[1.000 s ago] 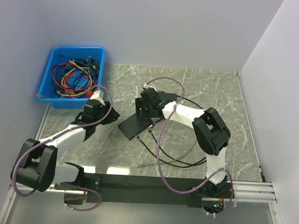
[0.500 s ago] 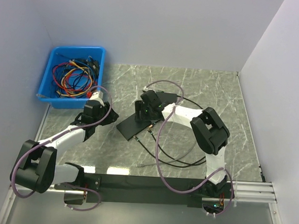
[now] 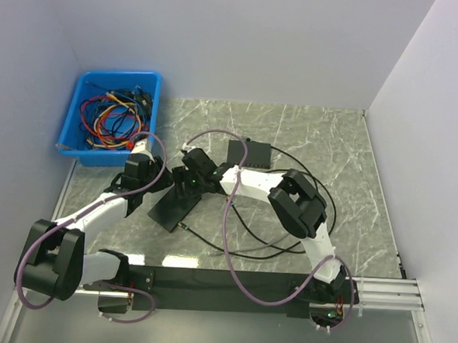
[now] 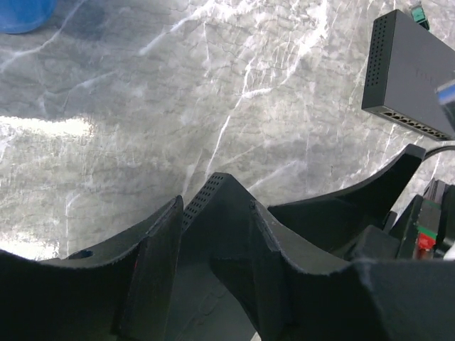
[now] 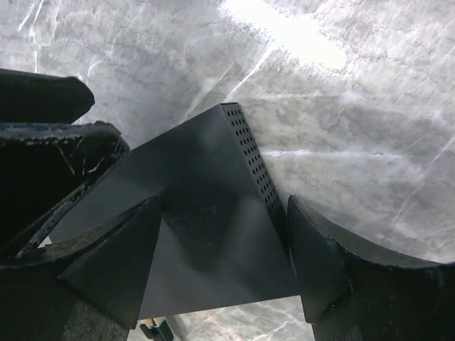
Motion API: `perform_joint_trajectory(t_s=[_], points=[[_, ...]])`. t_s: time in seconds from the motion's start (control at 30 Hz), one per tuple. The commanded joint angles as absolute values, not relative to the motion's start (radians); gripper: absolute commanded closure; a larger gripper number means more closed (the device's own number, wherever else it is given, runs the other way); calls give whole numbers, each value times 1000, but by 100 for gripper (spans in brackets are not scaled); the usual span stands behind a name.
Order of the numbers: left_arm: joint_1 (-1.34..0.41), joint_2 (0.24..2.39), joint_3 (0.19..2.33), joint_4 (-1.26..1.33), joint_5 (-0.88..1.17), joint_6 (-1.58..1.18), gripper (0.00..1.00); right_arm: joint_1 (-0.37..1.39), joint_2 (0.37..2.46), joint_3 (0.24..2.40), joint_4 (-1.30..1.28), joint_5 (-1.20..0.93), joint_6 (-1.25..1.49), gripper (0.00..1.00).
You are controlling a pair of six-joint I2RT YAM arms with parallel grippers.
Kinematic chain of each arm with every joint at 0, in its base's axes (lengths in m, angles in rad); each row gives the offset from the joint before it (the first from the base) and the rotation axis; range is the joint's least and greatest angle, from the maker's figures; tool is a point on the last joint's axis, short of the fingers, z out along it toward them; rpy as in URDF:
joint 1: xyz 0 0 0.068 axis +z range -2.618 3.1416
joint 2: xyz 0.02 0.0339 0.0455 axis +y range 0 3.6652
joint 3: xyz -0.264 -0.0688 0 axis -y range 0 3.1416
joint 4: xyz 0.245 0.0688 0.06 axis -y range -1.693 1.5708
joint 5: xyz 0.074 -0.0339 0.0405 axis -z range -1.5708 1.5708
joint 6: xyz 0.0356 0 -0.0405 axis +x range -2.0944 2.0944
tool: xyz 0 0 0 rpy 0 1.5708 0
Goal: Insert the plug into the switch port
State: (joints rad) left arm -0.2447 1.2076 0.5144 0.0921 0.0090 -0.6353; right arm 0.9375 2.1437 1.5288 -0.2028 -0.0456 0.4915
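A flat black switch [image 3: 171, 207] lies on the marble table between my two grippers. In the left wrist view its corner [image 4: 217, 213] fills the gap between my left gripper's [image 4: 215, 213] jaws. My right gripper [image 5: 224, 234] is open over the switch [image 5: 206, 199], one fingertip [image 5: 313, 256] against the perforated side. The plug [image 5: 153, 330] sits in the switch's near edge, at the end of a black cable [image 3: 240, 246]. The ports do not show.
A second black switch [image 3: 249, 153] sits behind, also in the left wrist view [image 4: 412, 71]. A blue bin [image 3: 112, 118] of coloured cables stands at the back left. Black cable loops lie across the table's middle.
My right gripper has moved left and taken the switch with it, up to the left gripper. The plug and cable end followed. The left arm shifted only slightly.
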Motion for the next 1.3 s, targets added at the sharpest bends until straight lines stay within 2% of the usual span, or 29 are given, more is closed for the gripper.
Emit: perform_joint_trajectory(t_s=[0.0, 0.3, 0.47, 0.6, 0.97, 1.27], points=[[-242, 1184, 512, 103, 3, -620, 52, 930, 2091, 1542, -212, -2, 450, 22], [-242, 1170, 494, 138, -8, -620, 53, 933, 1778, 1338, -250, 285, 341, 22], [-245, 1132, 463, 205, 64, -606, 53, 930, 1663, 1217, -299, 391, 370, 21], [-314, 1114, 471, 235, 80, -588, 53, 920, 1588, 1112, -313, 462, 423, 21], [-618, 1323, 658, 253, 8, -545, 53, 778, 1295, 870, -255, 468, 525, 19], [-652, 1378, 713, 209, -69, -571, 54, 758, 1252, 773, -187, 296, 489, 22]])
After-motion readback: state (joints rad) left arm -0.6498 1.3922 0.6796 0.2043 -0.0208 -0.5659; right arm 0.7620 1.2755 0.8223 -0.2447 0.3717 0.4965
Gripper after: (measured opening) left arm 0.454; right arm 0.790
